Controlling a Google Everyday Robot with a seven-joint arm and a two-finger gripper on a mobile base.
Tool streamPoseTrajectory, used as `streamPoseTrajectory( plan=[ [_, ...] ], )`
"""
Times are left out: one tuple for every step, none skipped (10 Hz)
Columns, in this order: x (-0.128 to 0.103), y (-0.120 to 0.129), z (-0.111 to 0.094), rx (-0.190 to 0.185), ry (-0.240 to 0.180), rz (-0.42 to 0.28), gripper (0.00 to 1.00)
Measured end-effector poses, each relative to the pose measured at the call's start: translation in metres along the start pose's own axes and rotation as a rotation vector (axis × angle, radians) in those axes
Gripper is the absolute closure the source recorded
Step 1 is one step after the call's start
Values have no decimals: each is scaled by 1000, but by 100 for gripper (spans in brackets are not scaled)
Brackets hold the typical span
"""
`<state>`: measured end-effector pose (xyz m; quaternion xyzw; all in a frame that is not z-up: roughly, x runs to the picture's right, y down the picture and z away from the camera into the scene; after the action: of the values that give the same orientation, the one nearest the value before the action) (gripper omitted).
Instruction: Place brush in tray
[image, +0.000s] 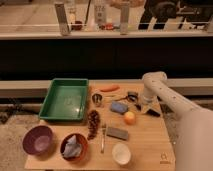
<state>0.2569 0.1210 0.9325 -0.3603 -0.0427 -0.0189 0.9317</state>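
The robot's white arm (159, 91) is reaching down over the right half of the pale wooden table (150, 145). Its gripper (145, 107) is hanging low at the surface, near the small orange ball (130, 117) and the flat blue sponge (118, 107). The slim black long-handled brush (153, 112) is lying, as far as I can judge, flat on the wood right at the gripper's tip and pointing toward the table's left side. Whether the gripper is apart, together or already clamped on the brush I cannot tell. The large green rectangular plastic tray (65, 100) is sitting well apart at the far left, and the brush is not in it, so the placing is not yet done. The brush is looking light and stiff, with a thin, probably smooth handle that could be rolling or pivoting if pinched near one end. I am judging the best hold to be across the handle near its middle, slightly toward the thicker head, so it is hanging level in the carry. The way leftward is passing over the small metal cup (97, 99) and the brown bumpy pinecone-like object (93, 124), so a clear lift is going to be needed first.
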Motion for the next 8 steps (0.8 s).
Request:
streamPoseTrajectory(
  plan=[
    [-2, 0, -1, 0, 1, -3, 77],
    [-3, 0, -1, 1, 1, -4, 79],
    [-6, 0, -6, 7, 4, -6, 87],
    [-8, 0, -13, 15, 8, -10, 94],
    [-12, 0, -26, 24, 12, -15, 97],
    [-16, -1, -39, 27, 14, -18, 97],
    [-19, -1, -49, 27, 13, -21, 97],
    [-19, -1, -52, 31, 19, -25, 97]
  ],
)
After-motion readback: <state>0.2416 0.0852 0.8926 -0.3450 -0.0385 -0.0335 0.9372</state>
